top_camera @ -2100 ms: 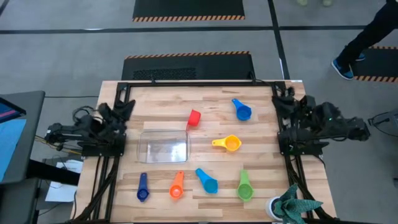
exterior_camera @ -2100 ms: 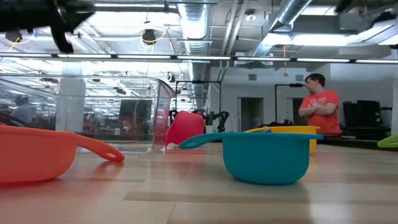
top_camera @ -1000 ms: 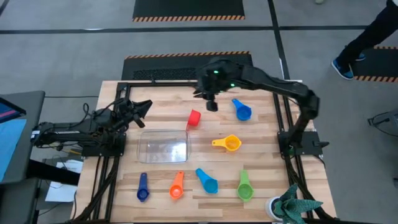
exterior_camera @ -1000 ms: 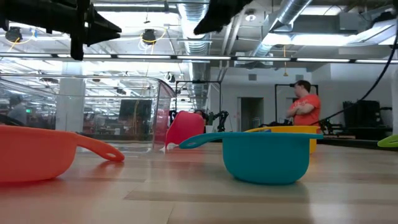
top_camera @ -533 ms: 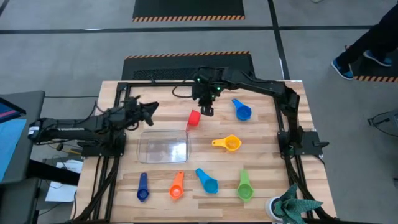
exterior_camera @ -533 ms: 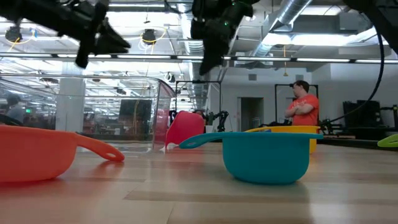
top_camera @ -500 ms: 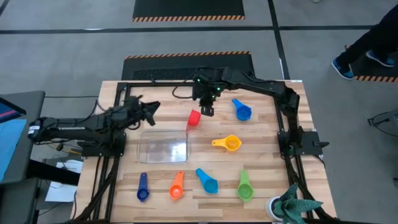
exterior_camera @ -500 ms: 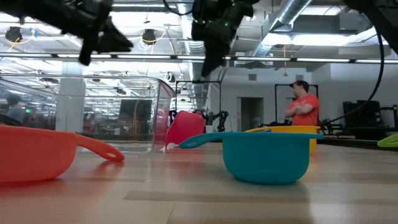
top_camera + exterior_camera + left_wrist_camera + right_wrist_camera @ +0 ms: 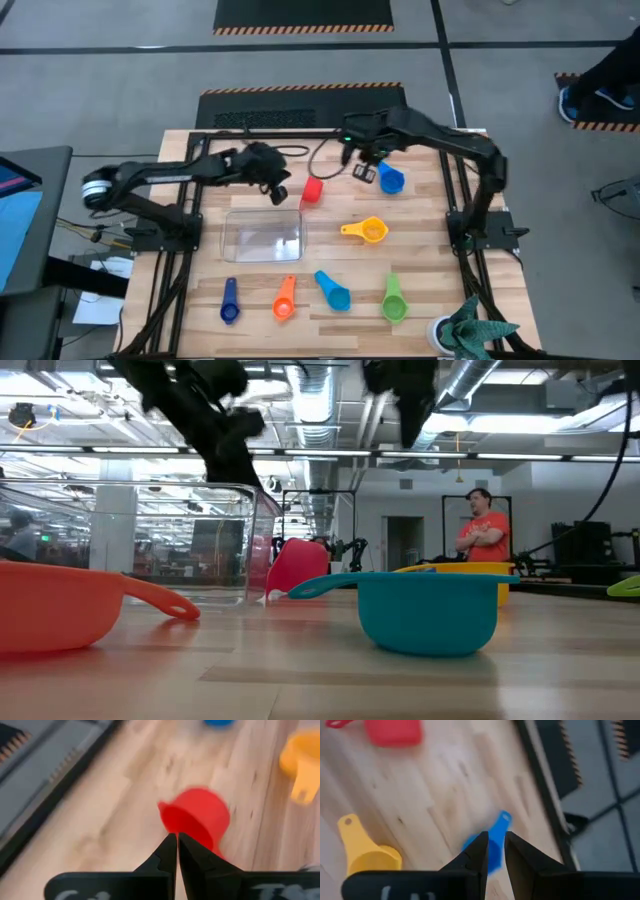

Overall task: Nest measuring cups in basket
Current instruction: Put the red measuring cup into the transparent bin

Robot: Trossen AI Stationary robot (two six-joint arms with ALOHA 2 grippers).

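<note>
The clear basket point(image 9: 262, 238) stands on the table's left half. The red cup point(image 9: 312, 190) lies tilted by its far right corner. The blue cup point(image 9: 389, 179), yellow cup point(image 9: 366, 231), green cup point(image 9: 393, 300), light blue cup point(image 9: 333, 290), orange cup point(image 9: 285, 298) and dark blue cup point(image 9: 230, 300) lie scattered on the wood. My left gripper point(image 9: 278, 190) hovers shut just left of the red cup point(image 9: 197, 815). My right gripper point(image 9: 365, 172) hovers slightly open above the blue cup point(image 9: 492, 845), near its handle.
A black frame borders the table's far edge point(image 9: 300, 132) and sides. The basket point(image 9: 200, 540) is see-through in the low view, with the red cup point(image 9: 297, 565) beside it. A person point(image 9: 490, 530) stands far behind the table; another person's legs point(image 9: 600, 80) are past the far right corner.
My left gripper has travelled toward the table's right, from near the left edge to just beside the red cup. My right gripper has swung in from the table's right edge, over to the blue cup. No cup has moved.
</note>
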